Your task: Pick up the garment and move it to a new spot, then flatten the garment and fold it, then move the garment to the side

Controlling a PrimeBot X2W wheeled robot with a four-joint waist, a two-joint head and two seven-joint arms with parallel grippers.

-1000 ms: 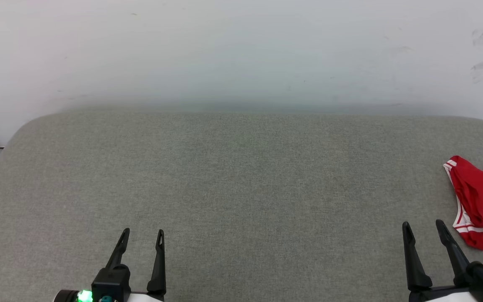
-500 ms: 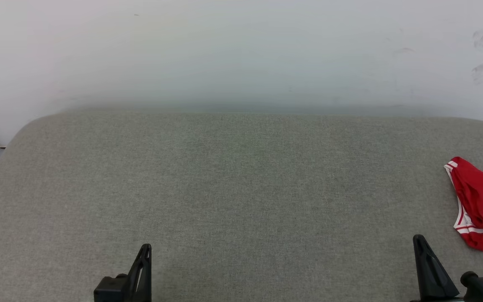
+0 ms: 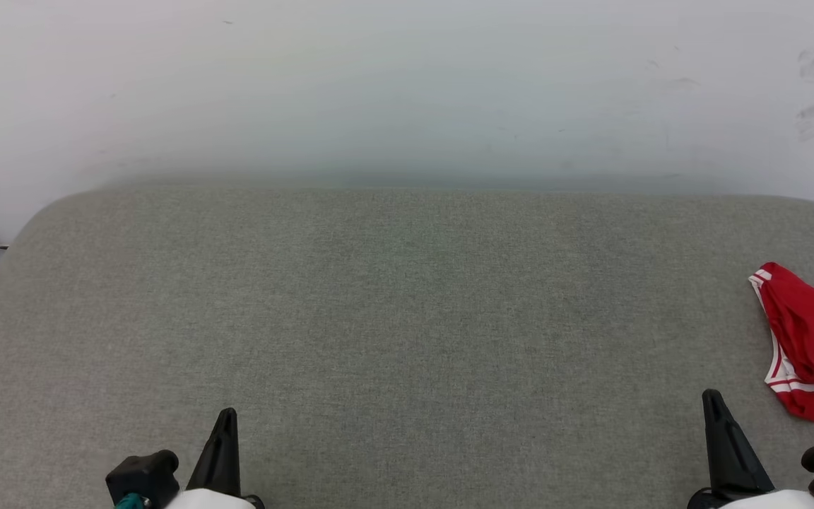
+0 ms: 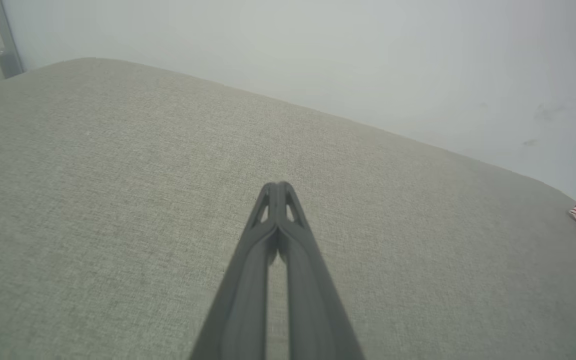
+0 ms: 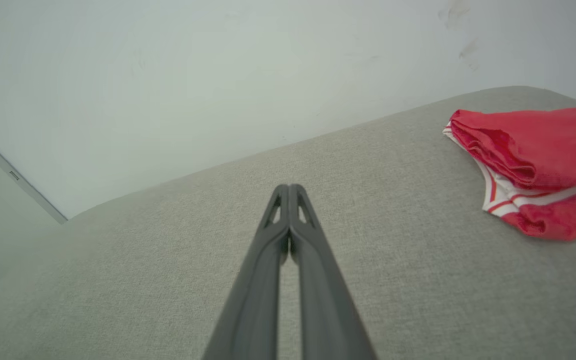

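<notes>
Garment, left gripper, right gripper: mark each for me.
garment (image 5: 543, 150): right wrist view, red folded upper layer.
left gripper (image 4: 278, 189): left wrist view, where the shut fingertips meet.
right gripper (image 5: 288, 191): right wrist view, where the shut fingertips meet.

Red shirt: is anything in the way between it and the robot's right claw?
No, nothing visible is in the way. The red shirt lies bunched up on the grey cushion, off to the robot's right. Just bare cushion lies between it and the shut right gripper.
</notes>
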